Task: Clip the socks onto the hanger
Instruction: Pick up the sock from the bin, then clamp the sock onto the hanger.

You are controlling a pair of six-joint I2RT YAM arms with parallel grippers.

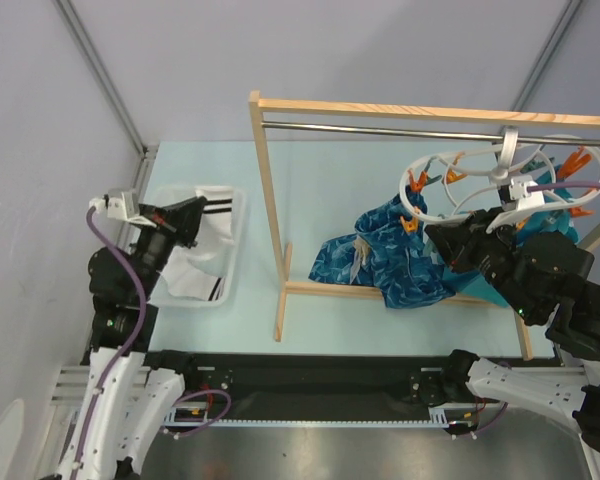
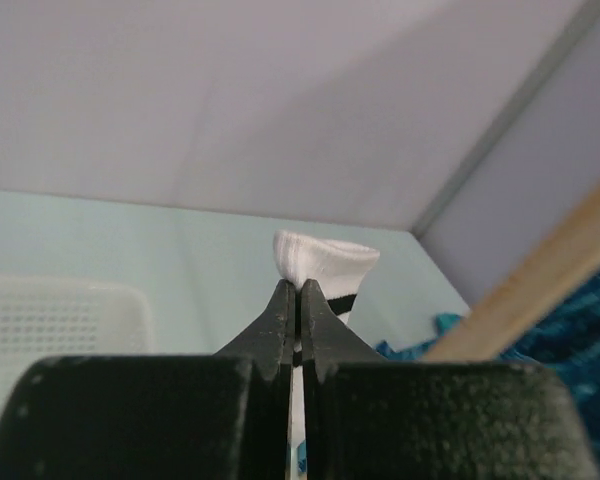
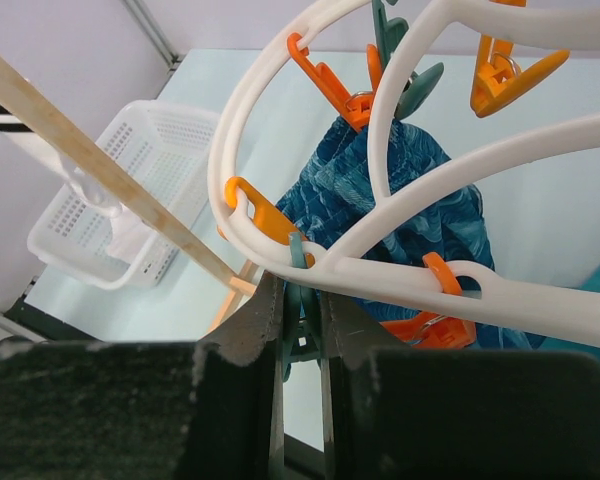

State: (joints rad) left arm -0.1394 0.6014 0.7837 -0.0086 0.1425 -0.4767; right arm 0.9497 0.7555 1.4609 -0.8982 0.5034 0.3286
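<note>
My left gripper is shut on the cuff of one white sock with a black stripe and holds it over the basket. The other sock lies in the basket. The white oval hanger with orange clips hangs by its hook from the metal rail. My right gripper is at its near-left rim, jaws shut on a teal clip under the ring.
A white mesh basket stands at the left. A wooden-framed rack with a metal rail spans the middle and right. A blue patterned cloth and a teal garment hang below the hanger.
</note>
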